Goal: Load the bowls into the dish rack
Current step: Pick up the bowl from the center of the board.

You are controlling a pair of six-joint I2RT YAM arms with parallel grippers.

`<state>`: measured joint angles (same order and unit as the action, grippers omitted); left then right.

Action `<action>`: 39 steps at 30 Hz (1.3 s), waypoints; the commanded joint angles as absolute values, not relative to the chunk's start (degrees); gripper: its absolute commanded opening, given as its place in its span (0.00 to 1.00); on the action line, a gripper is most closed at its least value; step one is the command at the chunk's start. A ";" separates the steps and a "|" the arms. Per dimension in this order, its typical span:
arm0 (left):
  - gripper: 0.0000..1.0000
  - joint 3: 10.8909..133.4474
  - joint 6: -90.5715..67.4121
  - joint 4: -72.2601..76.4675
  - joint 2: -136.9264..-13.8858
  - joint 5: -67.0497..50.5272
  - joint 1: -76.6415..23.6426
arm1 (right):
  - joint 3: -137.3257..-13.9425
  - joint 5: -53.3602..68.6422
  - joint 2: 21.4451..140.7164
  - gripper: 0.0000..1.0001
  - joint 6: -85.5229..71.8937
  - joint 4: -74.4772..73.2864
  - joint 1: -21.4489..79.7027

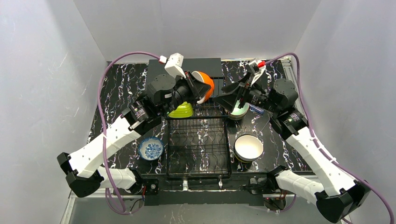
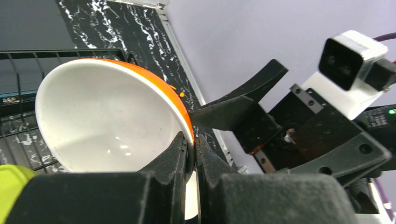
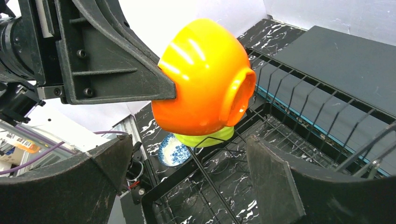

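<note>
My left gripper is shut on the rim of an orange bowl with a white inside, holding it on edge above the back of the black wire dish rack. In the left wrist view the jaws pinch the bowl's rim. A lime green bowl leans in the rack's back left, under the orange bowl. My right gripper is open and empty, facing the orange bowl from the right. A mint bowl sits below my right gripper, beside the rack.
A blue-white patterned bowl lies on the table left of the rack. A white bowl stands right of the rack. A flat dark grey box lies behind the rack. White walls close in the back and sides.
</note>
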<state>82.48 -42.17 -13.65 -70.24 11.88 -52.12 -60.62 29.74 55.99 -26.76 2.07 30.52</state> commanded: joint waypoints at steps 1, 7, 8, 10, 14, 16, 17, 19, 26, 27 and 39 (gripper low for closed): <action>0.00 85.30 -43.50 -7.97 -69.60 12.28 -52.72 | -61.50 29.29 57.01 0.99 -25.86 7.80 32.37; 0.00 84.34 -44.80 -7.13 -69.05 10.94 -52.75 | -63.71 28.06 59.33 0.99 -22.88 7.26 36.01; 0.00 84.11 -45.04 -7.08 -68.95 10.90 -52.77 | -64.03 27.48 59.54 0.99 -22.28 7.09 36.58; 0.00 83.73 -45.51 -6.95 -68.69 10.83 -52.76 | -64.43 25.95 59.90 0.99 -21.36 6.95 37.62; 0.00 83.28 -46.11 -6.69 -68.49 10.13 -52.82 | -66.00 22.34 61.12 0.99 -19.15 4.36 39.24; 0.00 83.17 -46.29 -6.75 -68.39 9.94 -52.89 | -66.33 20.04 61.09 0.99 -18.26 3.55 39.66; 0.00 83.08 -46.22 -6.69 -68.24 9.98 -52.83 | -66.28 18.94 60.92 0.99 -17.94 3.49 39.85; 0.00 82.61 -46.32 -6.76 -67.81 10.40 -52.84 | -66.19 17.29 60.48 0.99 -17.46 3.60 40.15; 0.00 81.64 -46.64 -7.56 -67.07 11.36 -52.87 | -66.46 13.21 58.82 0.99 -15.42 3.82 40.81; 0.00 81.65 -46.65 -7.68 -67.06 11.40 -52.88 | -66.63 12.92 58.80 0.99 -15.14 3.41 40.95; 0.00 82.94 -47.49 -7.25 -69.60 7.08 -52.89 | -67.02 11.43 60.28 0.99 -12.17 1.56 42.58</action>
